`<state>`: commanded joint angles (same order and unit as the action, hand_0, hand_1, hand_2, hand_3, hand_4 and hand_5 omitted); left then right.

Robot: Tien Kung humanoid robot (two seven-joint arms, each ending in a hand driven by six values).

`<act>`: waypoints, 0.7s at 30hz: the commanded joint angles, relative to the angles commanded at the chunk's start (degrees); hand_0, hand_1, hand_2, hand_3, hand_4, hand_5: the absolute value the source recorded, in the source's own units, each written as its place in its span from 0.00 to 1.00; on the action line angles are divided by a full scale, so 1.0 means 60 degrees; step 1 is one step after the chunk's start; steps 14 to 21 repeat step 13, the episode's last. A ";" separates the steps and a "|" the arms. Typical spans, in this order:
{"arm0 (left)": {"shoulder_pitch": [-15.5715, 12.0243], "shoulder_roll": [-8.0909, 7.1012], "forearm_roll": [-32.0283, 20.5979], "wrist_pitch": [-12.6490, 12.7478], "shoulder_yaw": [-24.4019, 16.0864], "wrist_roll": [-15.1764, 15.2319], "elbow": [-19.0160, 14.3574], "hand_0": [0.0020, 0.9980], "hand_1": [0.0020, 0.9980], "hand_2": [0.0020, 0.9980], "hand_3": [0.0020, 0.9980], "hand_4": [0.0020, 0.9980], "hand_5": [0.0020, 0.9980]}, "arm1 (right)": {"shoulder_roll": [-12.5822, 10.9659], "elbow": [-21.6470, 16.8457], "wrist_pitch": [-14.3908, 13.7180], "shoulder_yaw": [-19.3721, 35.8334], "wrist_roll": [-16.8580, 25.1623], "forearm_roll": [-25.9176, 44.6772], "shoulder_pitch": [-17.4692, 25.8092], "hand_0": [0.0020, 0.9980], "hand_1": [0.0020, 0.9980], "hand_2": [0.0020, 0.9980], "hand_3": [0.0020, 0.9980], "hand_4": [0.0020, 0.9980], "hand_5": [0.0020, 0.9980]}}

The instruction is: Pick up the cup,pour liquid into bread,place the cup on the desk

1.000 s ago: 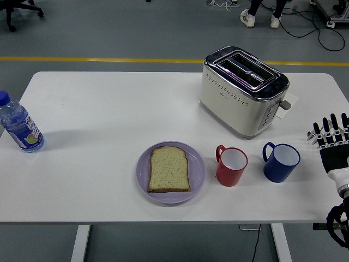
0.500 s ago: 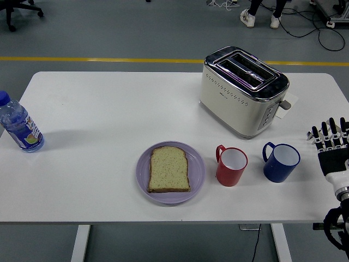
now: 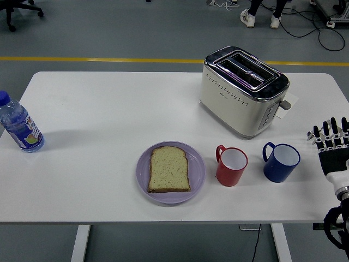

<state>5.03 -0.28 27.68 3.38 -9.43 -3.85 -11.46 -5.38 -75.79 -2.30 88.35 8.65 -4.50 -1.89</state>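
A slice of bread [image 3: 169, 169] lies on a lilac plate [image 3: 198, 176] near the table's front edge. Right of it stands a red cup [image 3: 232, 166] with a white inside, its handle to the left. A blue cup [image 3: 281, 162] stands further right, handle also to the left. My right hand [image 3: 331, 137] hovers at the table's right edge, right of the blue cup and apart from it, fingers straight and spread, holding nothing. The left hand is out of view.
A cream and chrome toaster [image 3: 242, 90] stands behind the cups. A water bottle [image 3: 20, 124] with a blue cap is at the table's far left edge. A person's feet [image 3: 259, 18] show on the floor at the top.
My right hand has drifted slightly right and down, away from the blue cup. Nothing on the table has moved.
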 joint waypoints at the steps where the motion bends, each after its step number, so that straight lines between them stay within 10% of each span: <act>1: 0.0004 -0.0001 0.0003 0.0000 -0.0003 0.0000 -0.0001 0.63 0.65 0.66 0.55 0.32 0.84 | 0.0001 0.0002 -0.0004 0.0004 0.0002 0.0005 -0.0003 0.64 0.56 0.63 0.61 0.62 0.19; 21: 0.0072 -0.0005 0.0020 0.0001 -0.0080 0.0002 -0.0005 0.64 0.65 0.66 0.55 0.32 0.84 | 0.0031 0.0030 0.0028 0.0055 -0.0002 0.0099 -0.0061 0.64 0.56 0.63 0.61 0.61 0.18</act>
